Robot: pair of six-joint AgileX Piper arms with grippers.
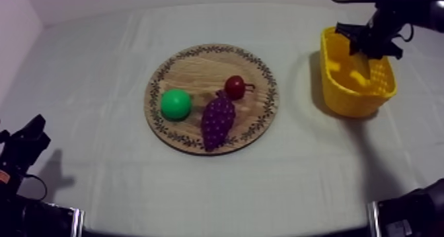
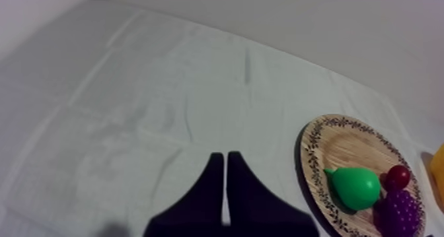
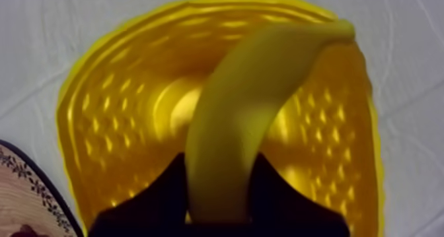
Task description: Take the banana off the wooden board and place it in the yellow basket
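Note:
The banana (image 3: 258,107) hangs lengthwise over the inside of the yellow basket (image 3: 119,107), and my right gripper (image 3: 218,170) is shut on its near end. From above, the right gripper (image 1: 367,43) sits over the basket (image 1: 357,102) at the table's far right, and yellow pieces of the banana (image 1: 360,75) show below it inside the rim. My left gripper (image 1: 36,129) rests low at the left edge. Its fingers (image 2: 215,170) lie together as a narrow wedge over bare cloth (image 2: 132,121).
The round wooden board (image 1: 198,63) lies mid-table with a green pear (image 1: 176,104), a bunch of purple grapes (image 1: 218,121) and a small red fruit (image 1: 234,86) on it. Bare cloth (image 1: 297,160) separates the board from the basket.

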